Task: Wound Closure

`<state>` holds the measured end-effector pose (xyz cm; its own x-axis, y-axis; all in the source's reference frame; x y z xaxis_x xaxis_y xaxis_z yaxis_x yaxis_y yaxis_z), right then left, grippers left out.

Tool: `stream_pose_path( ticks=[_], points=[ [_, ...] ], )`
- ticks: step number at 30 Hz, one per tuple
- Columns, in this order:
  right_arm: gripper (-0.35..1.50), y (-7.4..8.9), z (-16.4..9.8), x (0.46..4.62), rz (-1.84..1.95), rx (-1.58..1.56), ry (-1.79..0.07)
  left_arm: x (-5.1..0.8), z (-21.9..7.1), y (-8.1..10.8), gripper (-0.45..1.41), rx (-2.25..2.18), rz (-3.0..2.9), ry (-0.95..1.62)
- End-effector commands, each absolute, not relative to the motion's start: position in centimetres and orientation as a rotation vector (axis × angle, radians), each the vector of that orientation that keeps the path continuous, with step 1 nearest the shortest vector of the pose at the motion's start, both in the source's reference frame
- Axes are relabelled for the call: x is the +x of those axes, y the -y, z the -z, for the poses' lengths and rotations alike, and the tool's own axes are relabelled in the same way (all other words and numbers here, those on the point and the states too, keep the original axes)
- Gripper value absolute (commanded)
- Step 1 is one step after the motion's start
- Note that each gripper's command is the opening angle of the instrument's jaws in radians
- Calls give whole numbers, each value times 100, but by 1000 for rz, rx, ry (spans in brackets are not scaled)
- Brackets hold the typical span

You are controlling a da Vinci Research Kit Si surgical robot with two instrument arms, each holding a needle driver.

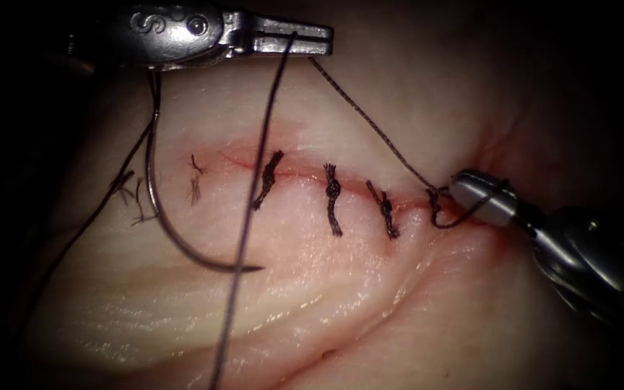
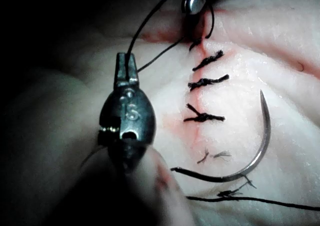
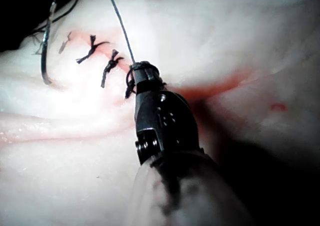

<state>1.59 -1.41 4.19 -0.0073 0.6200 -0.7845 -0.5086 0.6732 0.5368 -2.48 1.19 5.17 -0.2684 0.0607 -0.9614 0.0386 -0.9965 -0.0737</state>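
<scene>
Silver metal left hand (image 1: 294, 40) stamped "S" with round pin; right hand (image 1: 482, 195) smooth steel.

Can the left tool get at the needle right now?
Probably not at once: the left tool is shut on the thread. The needle lies free on the tissue, nothing covering it.

- You have two tools: the left tool (image 1: 294, 45) and the right tool (image 1: 471, 189).
- One curved needle (image 1: 182, 242).
- Four tied stitches (image 1: 333, 206) across one cut (image 1: 305, 173).
- One long thread (image 1: 254, 188).

Curved needle (image 1: 182, 238) free on tissue (image 1: 312, 289)
</scene>
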Motion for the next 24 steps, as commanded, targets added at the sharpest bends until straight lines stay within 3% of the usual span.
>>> stream_pose_path(
  ticks=[1, 24],
  points=[
    [-35, 146, -426, 168, -874, 99, -1310, -251, -524, -127, -45, -1891, -2482, 122],
    [-35, 181, -433, 162, -747, 75, -1332, -183, -572, -239, -45, -1724, -2399, 37]
  ],
)
